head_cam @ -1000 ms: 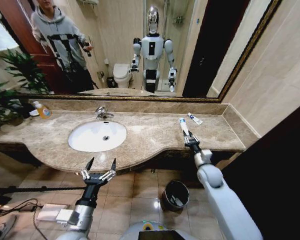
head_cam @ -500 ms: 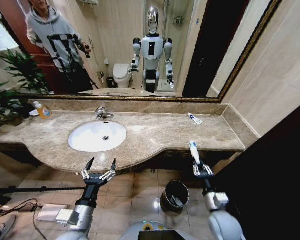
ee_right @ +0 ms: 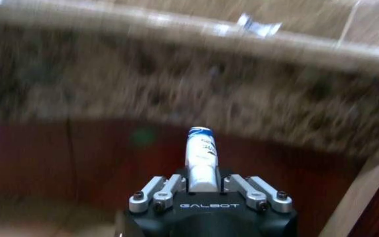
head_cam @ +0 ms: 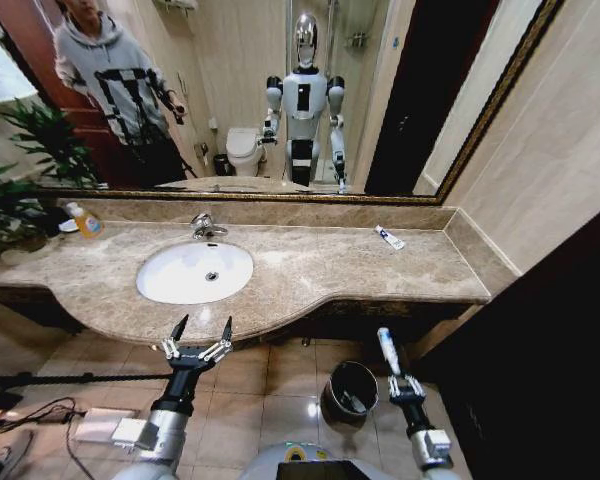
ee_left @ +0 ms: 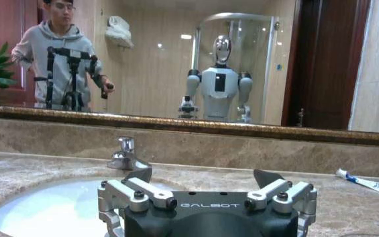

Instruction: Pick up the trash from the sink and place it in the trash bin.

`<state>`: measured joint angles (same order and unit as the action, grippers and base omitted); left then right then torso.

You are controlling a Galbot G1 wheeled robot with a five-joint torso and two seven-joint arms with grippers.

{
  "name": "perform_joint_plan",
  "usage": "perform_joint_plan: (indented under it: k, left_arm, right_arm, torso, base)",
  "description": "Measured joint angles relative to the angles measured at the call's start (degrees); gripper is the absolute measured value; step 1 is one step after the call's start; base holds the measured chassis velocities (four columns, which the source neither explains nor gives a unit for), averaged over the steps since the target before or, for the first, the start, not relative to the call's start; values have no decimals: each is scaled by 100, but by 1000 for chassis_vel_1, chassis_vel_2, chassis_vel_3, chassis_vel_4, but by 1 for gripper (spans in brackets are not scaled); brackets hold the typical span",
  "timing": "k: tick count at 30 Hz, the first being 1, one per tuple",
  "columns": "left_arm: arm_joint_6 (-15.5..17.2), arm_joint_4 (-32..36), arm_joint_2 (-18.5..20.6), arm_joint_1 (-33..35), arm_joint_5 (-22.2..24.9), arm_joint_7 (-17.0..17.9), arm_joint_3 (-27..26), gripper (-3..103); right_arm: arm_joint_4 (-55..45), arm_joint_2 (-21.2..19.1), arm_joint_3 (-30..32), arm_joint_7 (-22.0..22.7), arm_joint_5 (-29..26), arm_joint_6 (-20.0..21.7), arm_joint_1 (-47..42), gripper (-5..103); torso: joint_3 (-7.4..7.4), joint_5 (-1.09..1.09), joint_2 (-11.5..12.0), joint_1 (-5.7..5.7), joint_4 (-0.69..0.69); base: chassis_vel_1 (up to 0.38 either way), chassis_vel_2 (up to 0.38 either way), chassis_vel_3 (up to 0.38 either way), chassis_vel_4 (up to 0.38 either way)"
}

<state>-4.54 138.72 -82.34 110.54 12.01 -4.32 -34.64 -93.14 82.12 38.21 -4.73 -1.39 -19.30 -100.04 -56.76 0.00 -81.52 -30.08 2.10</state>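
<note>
Right tool (head_cam: 404, 385) grips tube (head_cam: 387, 350).

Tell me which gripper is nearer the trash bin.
Right. The right gripper, shut on a white tube, hangs just beside the trash bin. The left gripper hovers open farther off, by the counter's front edge below the sink.

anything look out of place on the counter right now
One white tube with blue marks lies loose on the beige countertop, far from the sink, near the back wall. The right hand holds another tube beside the trash bin.
</note>
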Motion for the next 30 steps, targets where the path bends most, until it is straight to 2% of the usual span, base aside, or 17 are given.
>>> perform_joint_plan:
  k: [6,9,11,13,17,19,22,30]
  left_arm:
    - [0,0,0,0,0,0,0,100]
    - [0,0,0,0,0,0,0,100]
    - [0,0,0,0,0,0,0,100]
    - [0,0,0,0,0,1,0,100]
    - [0,0,0,0,0,0,0,100]
    - [0,0,-1,0,0,0,0,100]
    - [0,0,-1,0,0,0,0,100]
    - [0,0,0,0,0,0,0,100]
  right_arm:
    - [924,-11,-35,-47,236,148,473,24]
    - [1675,-13,-95,-294,454,488,897,24]
    - [1758,-13,-100,-332,477,533,949,24]
    - [2376,16,-140,-449,716,661,1322,24]
    - [2957,65,-158,-476,1019,774,1676,24]
    - [3045,70,-162,-506,1069,847,1742,24]
    - [3460,59,-213,-636,1162,1253,2071,24]
    - [4148,87,-293,-663,1363,1424,2657,24]
  torso:
    - [0,0,0,0,1]
    - [0,0,0,0,0]
    - [0,0,0,0,0]
    - [0,1,0,0,1]
    - [0,0,1,0,0]
    - [0,1,0,-1,0]
    - [0,0,1,0,1]
    - [0,0,1,-1,0]
  base:
    - [0,0,0,0]
    - [0,0,0,0]
    - [0,0,0,0]
    - [0,0,0,0]
    - [0,0,0,0]
    - [0,0,0,0]
    - [0,0,0,0]
    - [0,0,0,0]
